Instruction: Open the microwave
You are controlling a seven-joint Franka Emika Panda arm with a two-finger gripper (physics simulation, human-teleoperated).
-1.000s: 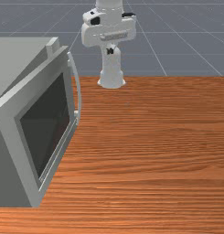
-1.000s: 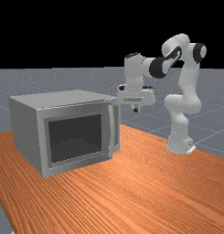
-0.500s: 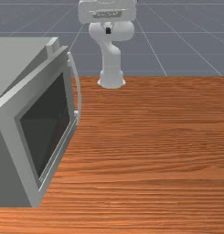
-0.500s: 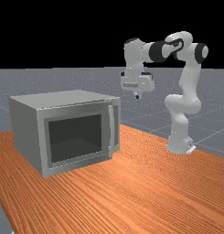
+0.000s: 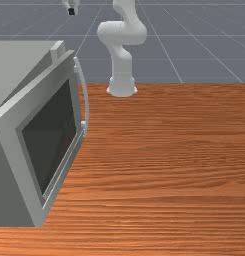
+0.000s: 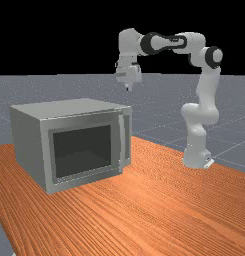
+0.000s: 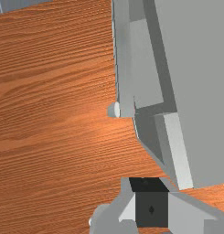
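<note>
My gripper (image 6: 128, 88) hangs higher than the microwave (image 6: 69, 108), not touching it; its fingers (image 7: 152, 201) look pressed together.

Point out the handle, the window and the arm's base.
Handle (image 5: 86, 98), front view: middle of the bar.
Window (image 6: 83, 151), far view: centre of the dark pane.
Arm's base (image 6: 195, 158), far view: side of the foot.

The microwave (image 6: 30, 142) stands on the orange-brown wooden table (image 6: 159, 210)

Microwave (image 5: 25, 67) cut off in 2 views, arm (image 5: 123, 34) cropped by the front view's top edge, table (image 5: 169, 175) cropped in 3
</note>
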